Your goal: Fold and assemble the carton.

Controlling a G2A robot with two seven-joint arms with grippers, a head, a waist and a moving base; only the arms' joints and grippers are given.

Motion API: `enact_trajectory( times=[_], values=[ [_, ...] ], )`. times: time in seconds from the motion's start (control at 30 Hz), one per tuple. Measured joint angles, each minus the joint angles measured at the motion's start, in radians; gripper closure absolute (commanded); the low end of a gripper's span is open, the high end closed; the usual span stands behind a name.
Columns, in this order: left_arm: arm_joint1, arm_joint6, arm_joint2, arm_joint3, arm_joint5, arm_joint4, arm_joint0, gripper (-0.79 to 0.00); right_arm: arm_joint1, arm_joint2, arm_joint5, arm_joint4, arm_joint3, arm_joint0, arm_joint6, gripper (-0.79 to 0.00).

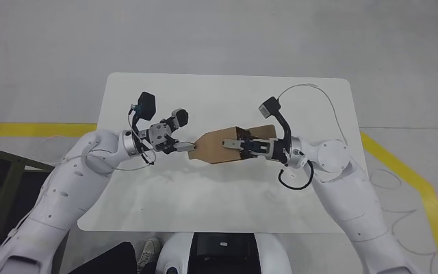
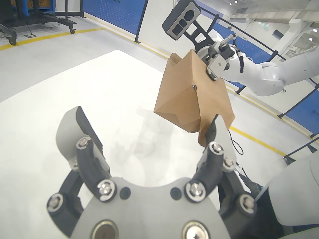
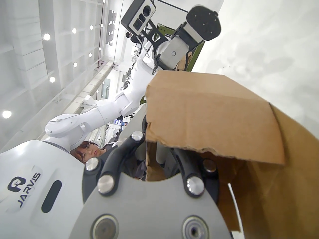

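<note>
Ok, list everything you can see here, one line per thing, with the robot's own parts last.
carton: one, brown, partly folded, between the two grippers over the middle of the table
table: one, white, under both arms
floor line: two stretches, yellow, on the grey floor at either side of the table
barrier panels: several, blue, in the room beyond the table
left gripper: one, grey and black, open, touching the carton's pointed end
right gripper: one, grey and black, shut on a wall at the carton's open end
</note>
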Motion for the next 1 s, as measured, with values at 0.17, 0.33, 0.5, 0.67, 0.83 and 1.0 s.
enact_trajectory(
  times=[0.17, 0.33, 0.5, 0.67, 0.83, 1.0],
  values=[
    [-0.006, -0.01, 0.001, 0.006, -0.02, -0.018, -0.005, -0.785, 0.001, 0.0, -0.002, 0.005, -0.005, -0.001, 0.0, 0.0],
    [-0.012, -0.02, 0.008, 0.005, -0.026, -0.042, -0.008, -0.785, 0.0, -0.005, -0.006, 0.021, -0.012, -0.002, 0.005, 0.0],
    [-0.017, -0.03, 0.014, 0.008, -0.026, -0.055, -0.012, -0.785, -0.001, -0.011, -0.008, 0.036, -0.008, 0.002, 0.011, 0.0],
    [-0.019, -0.032, 0.011, 0.002, -0.026, -0.067, -0.011, -0.785, -0.001, -0.016, -0.013, 0.047, -0.005, 0.006, 0.015, 0.0],
    [-0.017, -0.017, -0.011, 0.004, -0.026, -0.066, -0.01, -0.785, -0.002, -0.02, -0.011, 0.052, 0.0, 0.009, 0.018, 0.0],
    [-0.012, 0.006, -0.042, 0.001, -0.026, -0.046, 0.005, -0.785, -0.001, -0.023, -0.009, 0.05, 0.0, 0.01, 0.021, 0.0]
  ],
)
